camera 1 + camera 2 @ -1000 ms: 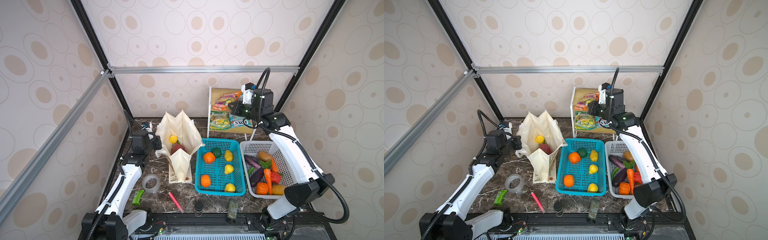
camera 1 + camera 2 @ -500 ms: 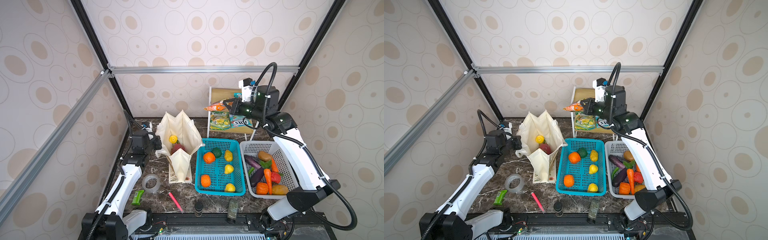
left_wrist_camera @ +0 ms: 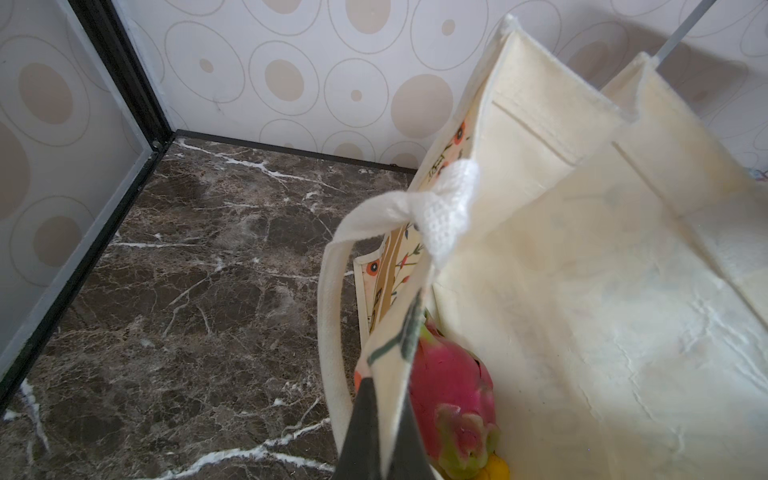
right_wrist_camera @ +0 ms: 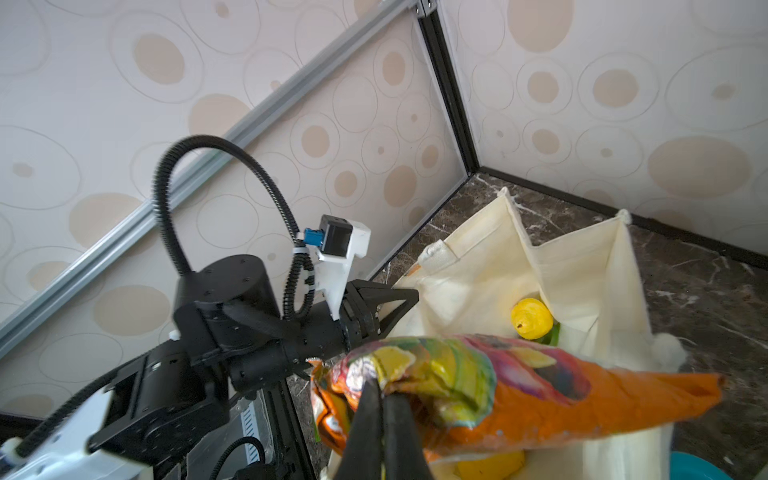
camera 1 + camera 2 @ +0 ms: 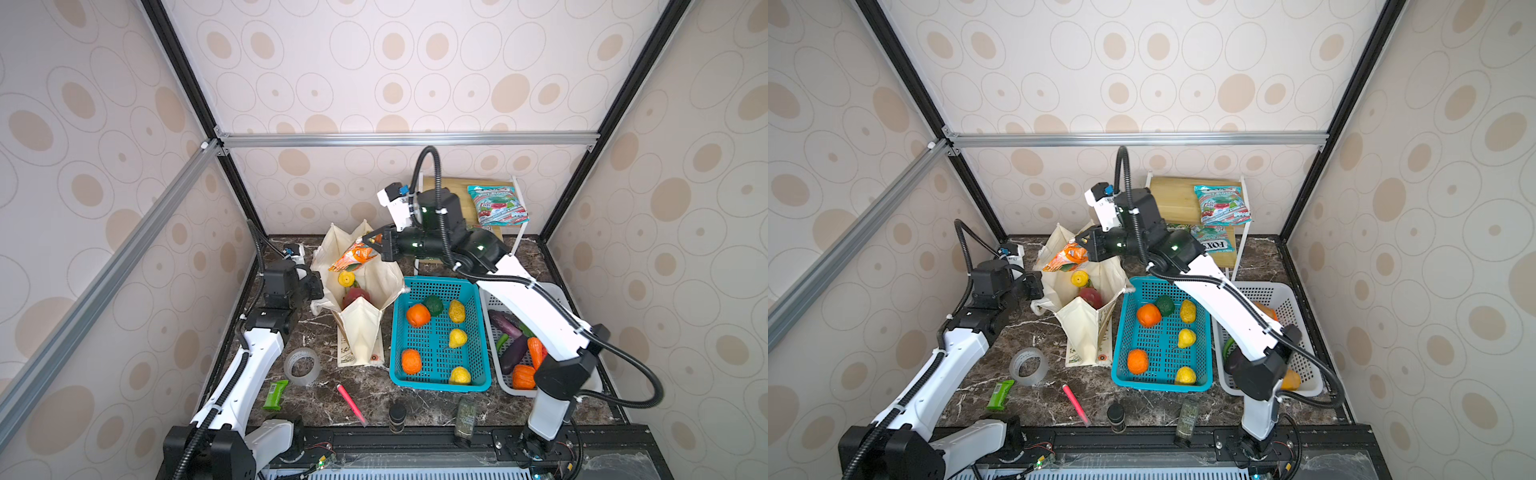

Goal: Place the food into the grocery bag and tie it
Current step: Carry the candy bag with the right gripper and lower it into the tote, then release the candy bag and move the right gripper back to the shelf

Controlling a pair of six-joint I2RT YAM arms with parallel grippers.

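The cream bag (image 5: pixel 360 332) stands open on the dark table (image 5: pixel 320 405), just to the left of the blue basket (image 5: pixel 436 281). Inside the bag lie a pink dragon fruit (image 5: pixel 355 296) and a small yellow fruit (image 5: pixel 345 278). In the left wrist view, the dragon fruit (image 3: pixel 449 382) sits right against the bag's side wall.

The left claw (image 5: pixel 318 286) is pinched together on the bag's left edge, with the cloth between its two fingers. The right claw (image 5: pixel 372 245) is squeezed tight on an orange candy packet (image 5: pixel 353 257). It holds the packet in the air over the open top of the bag. The packet is not inside the bag.

The blue basket holds two oranges (image 5: pixel 417 314), one dark green fruit (image 5: pixel 434 304) and three bumpy yellow fruits (image 5: pixel 456 337).

The white basket (image 5: pixel 489 301) stands just beside it on the right. It holds purple eggplants (image 5: pixel 513 353), a carrot (image 5: pixel 536 351) and a green pepper (image 5: pixel 501 343). The right arm hides part of this basket.

Behind the baskets is a small shelf (image 5: pixel 451 187). A green and red candy packet (image 5: pixel 496 205) lies on its top board. In a top view, another packet (image 5: pixel 1214 243) lies on the board below.

On the table in front of the bag are a roll of tape (image 5: pixel 302 365), a green bar (image 5: pixel 275 395), a pink pen (image 5: pixel 351 403) and two dark jars (image 5: pixel 397 415).
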